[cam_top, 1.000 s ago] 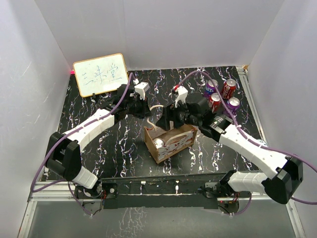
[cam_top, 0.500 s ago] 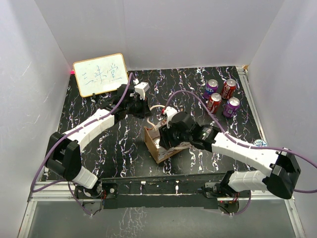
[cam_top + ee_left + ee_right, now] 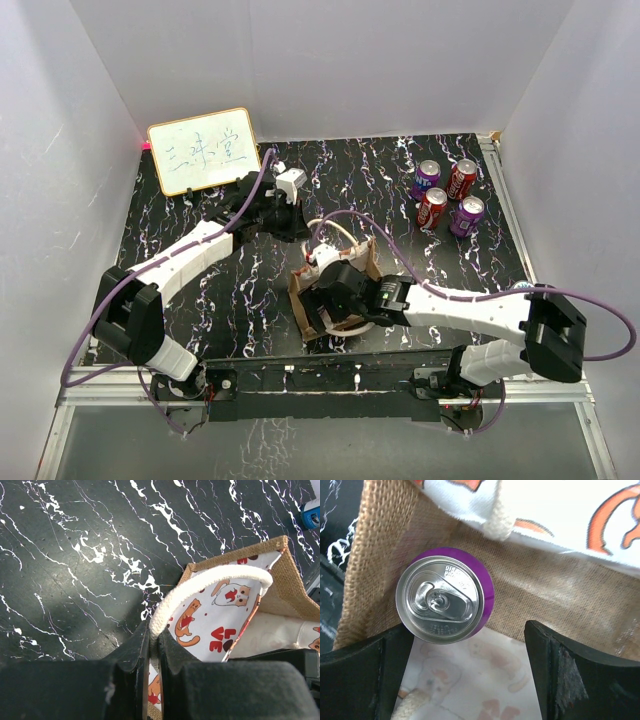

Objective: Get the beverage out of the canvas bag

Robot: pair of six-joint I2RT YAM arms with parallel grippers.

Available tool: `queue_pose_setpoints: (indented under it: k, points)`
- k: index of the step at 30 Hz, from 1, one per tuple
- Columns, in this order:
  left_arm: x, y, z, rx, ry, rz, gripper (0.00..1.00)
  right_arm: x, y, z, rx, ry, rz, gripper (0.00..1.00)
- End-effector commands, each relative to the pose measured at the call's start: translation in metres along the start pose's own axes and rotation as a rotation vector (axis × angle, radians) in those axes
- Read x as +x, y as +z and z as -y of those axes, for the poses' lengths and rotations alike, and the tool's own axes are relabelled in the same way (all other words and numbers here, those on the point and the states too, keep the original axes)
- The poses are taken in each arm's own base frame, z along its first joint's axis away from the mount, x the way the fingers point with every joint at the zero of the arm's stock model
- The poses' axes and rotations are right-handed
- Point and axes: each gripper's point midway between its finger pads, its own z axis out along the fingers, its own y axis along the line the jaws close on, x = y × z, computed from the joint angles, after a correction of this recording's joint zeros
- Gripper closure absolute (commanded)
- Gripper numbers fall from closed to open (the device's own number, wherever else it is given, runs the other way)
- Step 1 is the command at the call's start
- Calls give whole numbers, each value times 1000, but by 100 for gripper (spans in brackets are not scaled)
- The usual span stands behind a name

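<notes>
From above, four cans stand in a cluster on the far right of the black, white-veined counter (image 3: pixel 230 300): two purple (image 3: pixel 427 178) (image 3: pixel 468 215) and two red (image 3: pixel 462 178) (image 3: pixel 432 208). One whiteboard (image 3: pixel 201 150) with handwriting leans at the far left. The canvas bag (image 3: pixel 300 305) sits near the middle front. Its mouth is mostly covered by the right tool (image 3: pixel 338 305), which points down into it with its fingers hidden. The left tool (image 3: pixel 303 224) reaches one white loop at the bag's far side.

The left wrist view shows that tool (image 3: pixel 154 641) clenched on a white rope handle (image 3: pixel 210 577) of twisted cord. The handle arches over the cat-printed lining and the coarse burlap wall (image 3: pixel 295 585). A blue object (image 3: pixel 312 512) is cut off at the corner and cannot be identified.

The right wrist view looks into the bag. One purple can (image 3: pixel 442 599) with a round silver lid and pull tab stands upright in a corner against the woven burlap (image 3: pixel 545 595). The right tool's fingers are spread wide. The can sits by the left finger (image 3: pixel 370 675), and contact cannot be judged.
</notes>
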Motion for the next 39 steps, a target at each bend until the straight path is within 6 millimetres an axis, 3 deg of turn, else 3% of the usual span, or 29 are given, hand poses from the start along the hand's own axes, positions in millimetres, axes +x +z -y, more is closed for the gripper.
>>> queue_pose_setpoints:
  k: [1, 6, 10, 17, 26, 31, 39]
  points:
    - [-14, -8, 1, -9, 12, 39, 100, -16, -2, 24, 199, 1, 36, 2]
    - [-15, -8, 2, -8, 13, 41, 100, -51, -3, 27, 233, -20, 168, 0]
    - [-14, -8, 1, -10, 12, 41, 100, -63, 3, 25, 220, -50, 205, 0]
    - [-14, -8, 1, -11, 12, 38, 100, -59, 18, 8, 126, -97, 164, 0]
    - [-14, -8, 0, -13, 12, 39, 100, -54, 23, 25, 162, 3, 165, 0]
    - [-14, -9, 1, -16, 14, 38, 100, -53, 25, 25, 155, -11, 157, 0]
    - [-14, -8, 2, -9, 11, 38, 100, -48, 33, 13, 113, -69, 115, 19]
